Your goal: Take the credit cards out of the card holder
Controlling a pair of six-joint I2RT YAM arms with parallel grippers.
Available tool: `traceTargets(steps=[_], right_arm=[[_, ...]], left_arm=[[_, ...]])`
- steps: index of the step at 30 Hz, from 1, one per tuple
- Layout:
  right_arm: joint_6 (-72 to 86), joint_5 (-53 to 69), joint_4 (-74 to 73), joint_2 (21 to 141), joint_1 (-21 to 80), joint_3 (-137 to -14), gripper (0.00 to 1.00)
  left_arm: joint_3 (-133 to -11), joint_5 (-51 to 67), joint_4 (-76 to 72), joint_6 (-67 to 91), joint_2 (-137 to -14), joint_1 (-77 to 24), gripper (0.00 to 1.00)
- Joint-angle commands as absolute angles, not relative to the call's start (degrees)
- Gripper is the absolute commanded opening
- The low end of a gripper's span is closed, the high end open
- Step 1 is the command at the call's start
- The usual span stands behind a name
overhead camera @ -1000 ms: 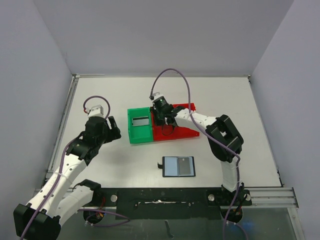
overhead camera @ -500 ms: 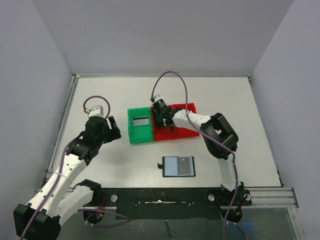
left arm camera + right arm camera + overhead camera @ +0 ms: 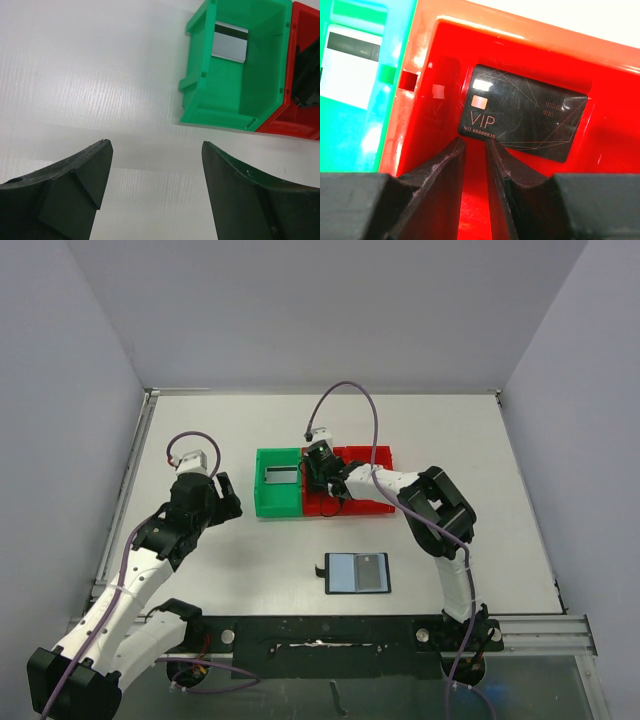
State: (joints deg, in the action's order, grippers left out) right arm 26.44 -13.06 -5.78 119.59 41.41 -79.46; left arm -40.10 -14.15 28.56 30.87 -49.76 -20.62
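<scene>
The left gripper [image 3: 156,152] is hovering over the bare table [image 3: 75,75] with its jaws standing wide apart and gripping nothing. Ahead of it and to its right, the green bin [image 3: 220,120] is holding a grey card [image 3: 230,42] with a dark stripe, which is lying flat on the bin floor at the far end. That card is looking finished with.

Touching the green bin on its right, the red bin [image 3: 630,100] is taking the right gripper [image 3: 475,141], which is reaching down inside it. Its jaws are standing slightly apart with nothing between them, so it is empty. A black card [image 3: 525,117] is lying flat on the bin floor just ahead of the fingertips, clear of them. That makes two cards sitting out of the holder.

Well behind the right gripper, toward the arm bases, the card holder [image 3: 357,573] is lying unfolded on the table with its blue-grey pockets facing up. A paler patch is showing on its right half, possibly a card waiting to be pulled, though it is too small to tell. If so, one more pull is remaining, and neither gripper is reaching for the holder yet.
</scene>
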Motion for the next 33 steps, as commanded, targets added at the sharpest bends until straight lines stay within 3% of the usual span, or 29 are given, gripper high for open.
traceTargets(steps=[1, 11, 17, 21, 24, 26, 33], right_arm=[[26.7, -13.7, -5.6, 117.9, 42.1, -78.8, 0.26], [21.5, -5.4, -10.1, 103.2, 41.4, -77.5, 0.34], [23.8, -15.2, -10.0, 88.6, 41.4, -66.5, 0.36], [29.1, -21.3, -10.5, 73.6, 39.2, -55.0, 0.58], [32.8, -13.2, -8.2, 64.3, 33.6, -45.8, 0.76], [39.8, -10.8, -8.7, 59.2, 30.1, -40.0, 0.99], [40.5, 1.8, -12.1, 49.1, 27.2, -31.1, 0.98]], left_arm=[[-40.5, -14.3, 27.4, 30.2, -49.8, -20.7, 0.72], [-40.3, -12.5, 26.8, 30.0, -49.8, -20.7, 0.72], [-39.7, -7.4, 24.6, 28.5, -48.8, -20.8, 0.72], [-38.7, -1.5, 22.4, 29.9, -48.2, -20.9, 0.72], [-36.2, 6.0, 17.1, 34.8, -48.6, -21.7, 0.72], [-35.1, 8.2, 13.3, 38.3, -49.9, -24.9, 0.72], [-36.6, -2.8, 10.5, 45.0, -58.0, -46.1, 0.72]])
